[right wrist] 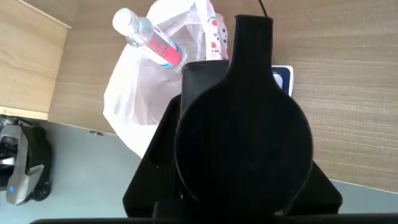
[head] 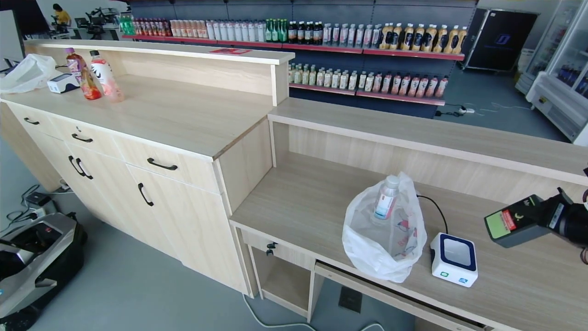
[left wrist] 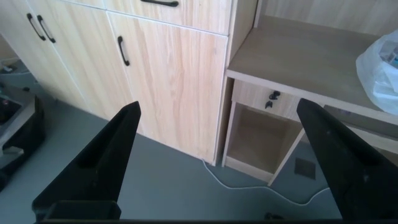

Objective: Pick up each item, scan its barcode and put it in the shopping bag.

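1. The right gripper (head: 549, 216) is clamping one end of a dark box (head: 512, 223) with a green face and a red label. It is holding the box tilted in the air above the counter, just right of the scanner (head: 454, 258).
2. The left gripper (left wrist: 217, 162) is hanging with its fingers spread wide and nothing between them. It is well left of the scanner, over the grey floor (left wrist: 186, 180) in front of the cabinet doors (left wrist: 168, 68).
3. The scanner is sitting on the lower counter (head: 317, 193) with its blue-rimmed window facing up, and a black cable (head: 434, 207) is running off behind it.
4. The white shopping bag (head: 381, 243) is standing open, touching the scanner's left side. A clear bottle (head: 385, 196) is leaning inside it, its cap poking above the rim.
5. Far left of the scanner, on the higher counter (head: 183, 115), two drink bottles (head: 94, 76) are standing side by side. A small white device (head: 63, 83) and another white bag (head: 25, 73) are lying beside them.
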Motion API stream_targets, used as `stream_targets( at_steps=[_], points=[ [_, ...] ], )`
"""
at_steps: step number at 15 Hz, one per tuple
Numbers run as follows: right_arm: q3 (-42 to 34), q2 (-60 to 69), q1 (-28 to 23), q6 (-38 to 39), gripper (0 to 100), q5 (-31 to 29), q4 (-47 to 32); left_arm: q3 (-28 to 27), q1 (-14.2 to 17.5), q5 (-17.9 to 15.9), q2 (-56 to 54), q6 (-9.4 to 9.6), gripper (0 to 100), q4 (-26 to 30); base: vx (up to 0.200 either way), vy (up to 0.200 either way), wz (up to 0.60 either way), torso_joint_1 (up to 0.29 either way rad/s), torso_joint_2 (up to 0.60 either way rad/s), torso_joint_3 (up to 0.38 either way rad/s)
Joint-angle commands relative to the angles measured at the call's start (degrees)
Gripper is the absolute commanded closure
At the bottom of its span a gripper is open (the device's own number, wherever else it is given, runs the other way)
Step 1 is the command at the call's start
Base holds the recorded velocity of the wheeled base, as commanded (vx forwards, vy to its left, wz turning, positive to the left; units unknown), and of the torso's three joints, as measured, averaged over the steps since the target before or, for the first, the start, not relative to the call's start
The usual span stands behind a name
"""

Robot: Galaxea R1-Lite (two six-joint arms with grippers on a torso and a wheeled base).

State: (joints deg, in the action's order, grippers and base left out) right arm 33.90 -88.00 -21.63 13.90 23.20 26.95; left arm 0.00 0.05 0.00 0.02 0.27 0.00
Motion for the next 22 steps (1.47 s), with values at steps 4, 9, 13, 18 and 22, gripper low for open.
stream_targets(
  at_steps=[4,9,13,18,22],
  points=[
    [1.69,-9.64,-3.42,-1.24,100,-0.26,-0.15,0.00,0.04,0.00,-0.02,0.00,0,0.00,0.000,0.000,0.00,0.000,0.00,0.000],
    [3.80,-14.04,-4.65,-1.24,100,-1.05,0.12,0.00,0.04,0.00,-0.02,0.00,0,0.00,0.000,0.000,0.00,0.000,0.00,0.000],
    [4.86,-16.59,-4.39,-1.07,100,1.94,3.37,0.00,0.04,0.00,-0.02,0.00,0,0.00,0.000,0.000,0.00,0.000,0.00,0.000],
    [4.51,-19.40,-4.21,-5.28,100,2.99,5.13,0.00,0.04,0.00,-0.02,0.00,0,0.00,0.000,0.000,0.00,0.000,0.00,0.000],
    [4.15,-21.60,-4.21,-7.92,100,2.64,5.39,0.00,0.04,0.00,-0.02,0.00,0,0.00,0.000,0.000,0.00,0.000,0.00,0.000]
  ],
)
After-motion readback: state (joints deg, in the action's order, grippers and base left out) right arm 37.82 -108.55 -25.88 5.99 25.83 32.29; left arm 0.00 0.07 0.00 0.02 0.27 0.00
